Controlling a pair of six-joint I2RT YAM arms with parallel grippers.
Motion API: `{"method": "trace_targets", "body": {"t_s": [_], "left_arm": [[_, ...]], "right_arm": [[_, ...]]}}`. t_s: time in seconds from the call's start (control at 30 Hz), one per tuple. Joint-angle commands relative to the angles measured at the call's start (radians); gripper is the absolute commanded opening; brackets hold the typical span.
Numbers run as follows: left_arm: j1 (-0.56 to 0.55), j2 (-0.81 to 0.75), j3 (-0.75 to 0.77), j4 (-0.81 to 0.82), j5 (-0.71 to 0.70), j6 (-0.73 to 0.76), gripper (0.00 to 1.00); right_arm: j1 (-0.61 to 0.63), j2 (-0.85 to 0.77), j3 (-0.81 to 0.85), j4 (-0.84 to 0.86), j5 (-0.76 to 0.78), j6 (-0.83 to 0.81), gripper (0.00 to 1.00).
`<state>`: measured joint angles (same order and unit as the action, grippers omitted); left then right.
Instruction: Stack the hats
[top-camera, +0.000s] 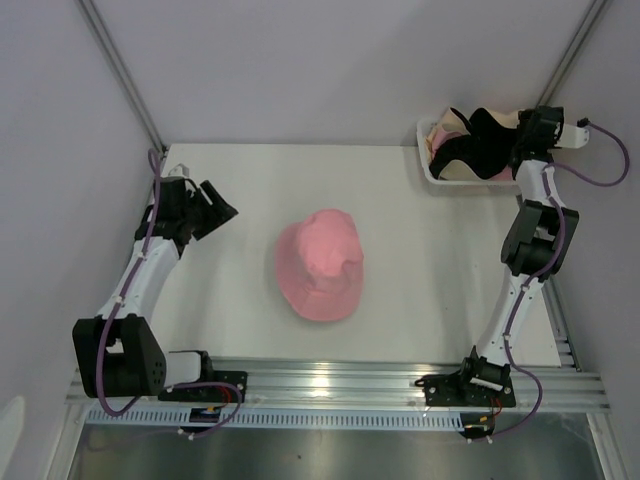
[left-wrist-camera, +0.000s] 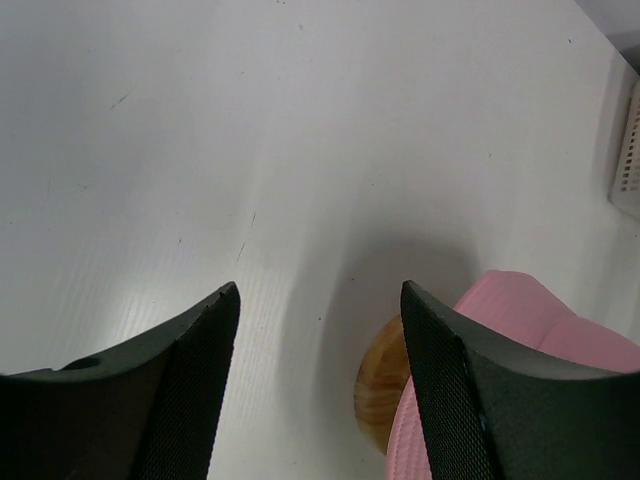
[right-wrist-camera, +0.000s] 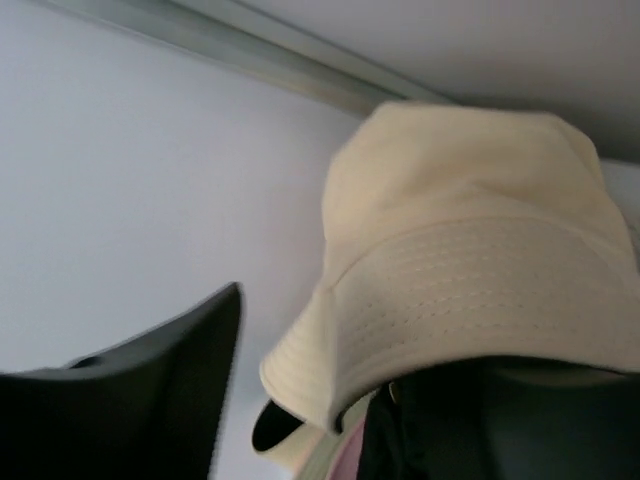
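on the table (top-camera: 430, 290), pink hat (top-camera: 320, 265) over wooden stand (left-wrist-camera: 380, 385), left hand (left-wrist-camera: 320, 300) spread, right hand (top-camera: 518, 140) (grip unclear) by cream hat (right-wrist-camera: 470, 250)

White table (top-camera: 400, 200) (pale lilac walls (top-camera: 300, 60) behind)

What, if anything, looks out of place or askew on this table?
Nothing spilled or damaged. The black fabric hat lies crumpled across paler hats in the white plastic lattice basket, far right corner, rising above its rim.

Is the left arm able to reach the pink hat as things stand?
Probably yes. The left pincer is open and empty, pointed toward the pink hat, with only bare table between them; nothing blocks the way.
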<state>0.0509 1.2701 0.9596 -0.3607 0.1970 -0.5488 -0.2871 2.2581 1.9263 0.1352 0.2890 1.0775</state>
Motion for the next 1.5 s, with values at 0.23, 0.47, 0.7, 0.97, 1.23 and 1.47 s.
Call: {"method": "trace_targets", "body": {"t_s": [0.23,0.47,0.7,0.97,1.23,1.47], "left_arm": [[0.017,0.018,0.051,0.054,0.035,0.003,0.68],[0.015,-0.005,0.057,0.085,0.126,-0.008,0.68],[0.015,-0.112,0.033,0.141,0.258,-0.03,0.72],[0.0,-0.086,0.185,0.129,0.479,-0.021,0.81],[-0.042,-0.048,0.326,0.121,0.512,-0.008,0.84],[-0.15,0.053,0.479,0.103,0.597,0.012,0.9]], "right_arm": [[-0.011,0.058,0.194,-0.079,-0.063,-0.047,0.0],[0.051,-0.094,0.134,0.058,-0.35,-0.16,0.0],[0.083,-0.16,0.327,0.046,-0.563,-0.284,0.0],[0.114,-0.155,0.482,0.043,-0.911,-0.183,0.0],[0.32,-0.213,0.51,-0.262,-1.189,-0.433,0.0],[0.525,-0.236,0.425,-0.393,-1.298,-0.471,0.0]]}}
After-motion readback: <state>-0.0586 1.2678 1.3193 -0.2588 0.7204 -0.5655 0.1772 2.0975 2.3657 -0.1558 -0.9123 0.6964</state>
